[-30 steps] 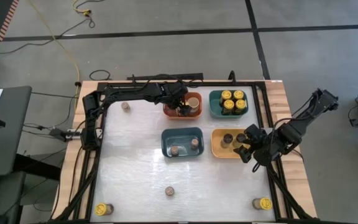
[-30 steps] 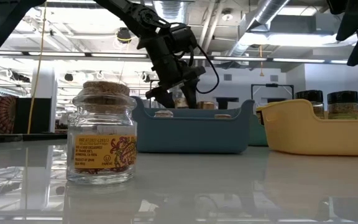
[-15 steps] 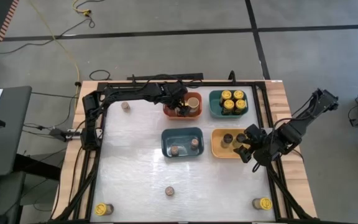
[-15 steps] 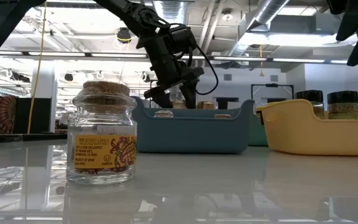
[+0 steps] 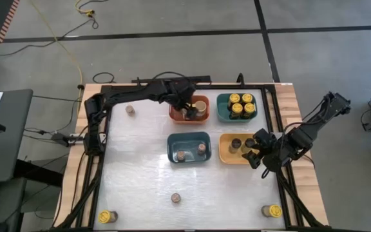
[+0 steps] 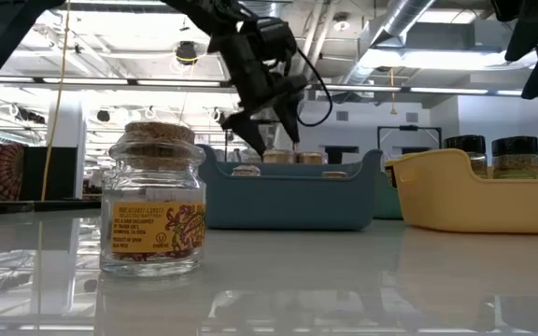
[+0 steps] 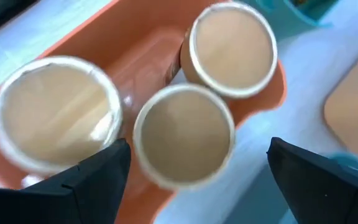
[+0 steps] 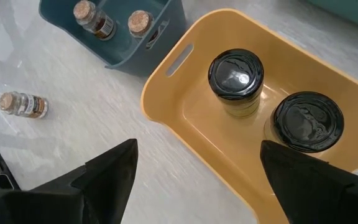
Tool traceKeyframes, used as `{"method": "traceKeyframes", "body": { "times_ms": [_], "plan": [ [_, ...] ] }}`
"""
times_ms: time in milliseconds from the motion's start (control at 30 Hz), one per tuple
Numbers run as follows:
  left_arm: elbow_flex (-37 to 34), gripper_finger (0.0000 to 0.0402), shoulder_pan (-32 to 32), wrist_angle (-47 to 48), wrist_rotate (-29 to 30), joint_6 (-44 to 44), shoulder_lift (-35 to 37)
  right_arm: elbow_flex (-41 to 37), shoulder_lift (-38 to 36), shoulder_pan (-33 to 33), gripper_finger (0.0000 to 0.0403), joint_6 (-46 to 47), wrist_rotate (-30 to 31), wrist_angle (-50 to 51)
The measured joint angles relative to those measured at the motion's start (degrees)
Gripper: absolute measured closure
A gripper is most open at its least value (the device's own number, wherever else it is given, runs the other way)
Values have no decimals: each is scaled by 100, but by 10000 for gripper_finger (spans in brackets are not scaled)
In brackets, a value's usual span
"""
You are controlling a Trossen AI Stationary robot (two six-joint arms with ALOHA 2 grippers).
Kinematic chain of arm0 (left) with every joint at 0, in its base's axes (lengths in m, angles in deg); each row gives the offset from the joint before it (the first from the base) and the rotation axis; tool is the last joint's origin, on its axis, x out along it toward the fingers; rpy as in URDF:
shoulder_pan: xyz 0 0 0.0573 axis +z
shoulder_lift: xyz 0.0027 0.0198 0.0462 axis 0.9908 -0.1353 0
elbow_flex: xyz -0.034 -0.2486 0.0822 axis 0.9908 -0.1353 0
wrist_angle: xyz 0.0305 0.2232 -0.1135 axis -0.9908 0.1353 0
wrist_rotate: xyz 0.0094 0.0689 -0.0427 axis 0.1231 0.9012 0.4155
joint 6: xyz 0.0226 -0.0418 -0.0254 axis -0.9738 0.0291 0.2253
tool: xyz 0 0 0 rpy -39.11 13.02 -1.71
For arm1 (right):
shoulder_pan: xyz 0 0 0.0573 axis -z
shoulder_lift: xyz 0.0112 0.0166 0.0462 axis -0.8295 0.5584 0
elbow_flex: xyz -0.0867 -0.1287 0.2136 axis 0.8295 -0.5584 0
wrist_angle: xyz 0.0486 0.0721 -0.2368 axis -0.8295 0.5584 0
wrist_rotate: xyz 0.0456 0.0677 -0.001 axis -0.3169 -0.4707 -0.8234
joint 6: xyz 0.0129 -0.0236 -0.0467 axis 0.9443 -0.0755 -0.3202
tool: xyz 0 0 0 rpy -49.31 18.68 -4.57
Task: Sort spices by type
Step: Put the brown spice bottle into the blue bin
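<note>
Table [image 5: 140, 180] layout: four bins. Orange bin [image 5: 176, 116] and teal bin [image 5: 223, 109] sit at the far side, blue bin [image 5: 172, 149] and yellow bin [image 5: 224, 153] nearer the middle.

Left gripper [image 5: 187, 111] is mine, hovering over the orange bin with fingers spread wide and nothing between them. Three tan-lid jars [image 7: 184, 134] stand upright directly below in that bin, the middle one centred between my fingers. My read: drop done, step in hand is getting clear. Lift straight up until my fingertips are above the lids, no sideways travel before that, or I clip a lid and tip a jar.

Right gripper [image 5: 257, 154] waits at the near edge of the yellow bin, fingers apart, empty; two dark-lid jars [image 8: 235, 73] inside.

Loose on the table: cork-top jar [image 5: 176, 198] at the near middle, another [image 5: 129, 110] far left, yellow-lid jars [image 5: 107, 216] at both near corners. Far-left cork is probably my next pick.
</note>
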Motion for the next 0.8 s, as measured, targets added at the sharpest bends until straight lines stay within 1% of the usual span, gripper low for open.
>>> {"method": "traceKeyframes", "body": {
  "times_ms": [67, 200, 400, 500, 600, 733, 800],
  "plan": [
    [155, 39, 0, 341, 0, -143, 38, 0, 1, 1, 38, 0, 0, 1],
    [311, 39, 0, 661, 0, -451, 204, 0, 2, 1, 38, 0, 0, 2],
    [322, 40, 0, 949, 15, -1248, 314, 0, 2, 1, 38, 2, 0, 4],
    [322, 40, 65, 1282, -5, -1355, 320, 0, 2, 42, 38, 2, 0, 4],
    [308, 40, 250, 1797, -2, -1547, 320, 0, 2, 157, 38, 1, 0, 21],
    [256, 40, 632, 2116, 75, -1596, 336, 0, 2, 353, 38, -4, 0, 23],
    [250, 40, 863, 2134, 93, -1679, 372, 0, 2, 443, 38, -9, 0, 23]
  ]
}}
